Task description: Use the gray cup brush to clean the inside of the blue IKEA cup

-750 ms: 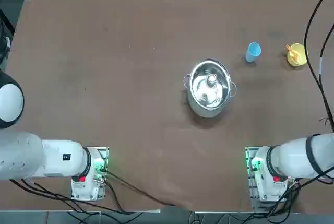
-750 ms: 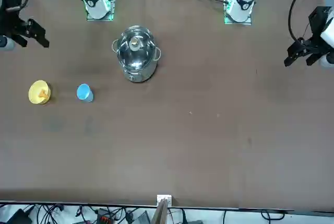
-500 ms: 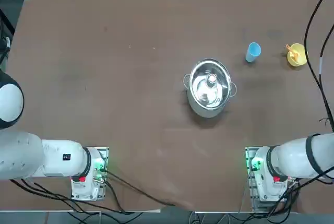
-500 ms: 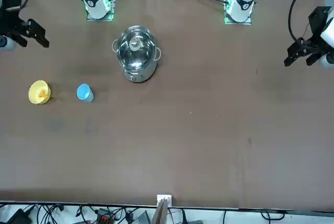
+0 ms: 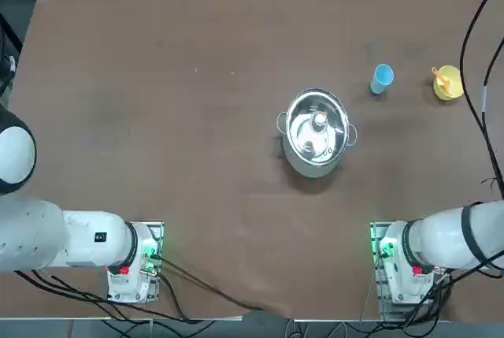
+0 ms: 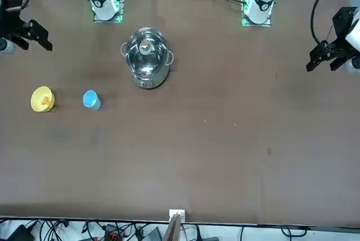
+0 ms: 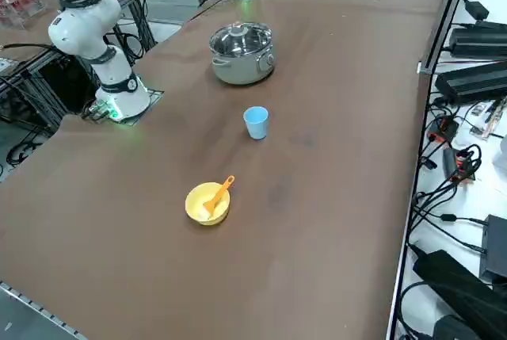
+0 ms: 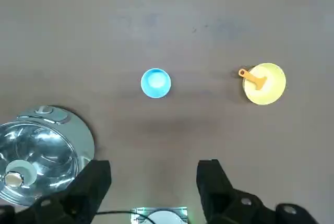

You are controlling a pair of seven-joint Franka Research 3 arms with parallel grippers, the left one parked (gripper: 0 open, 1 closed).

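Brush retrieval has not begun: the right gripper [image 8: 154, 182] hangs high over the table with its jaws spread wide and nothing between them. Nearest to the jaws, off to one side and below, sits the lidded steel pot [image 8: 39, 153], which plays no part in the job. Further out, almost straight ahead of the open gap, the blue IKEA cup [image 8: 155, 83] stands upright and on its own, mouth up. Beyond it to the other side is the yellow cup [image 8: 265, 83], and the gray cup brush [image 8: 253, 77] stands in it, its orange handle leaning over the rim (the head is down inside, out of sight). The two cups are near each other but apart. As I judge it, this is the reach-for-the-brush step: the next move calls for the gripper to travel out over the yellow cup, descend, and close on the projecting handle without tipping the cup.
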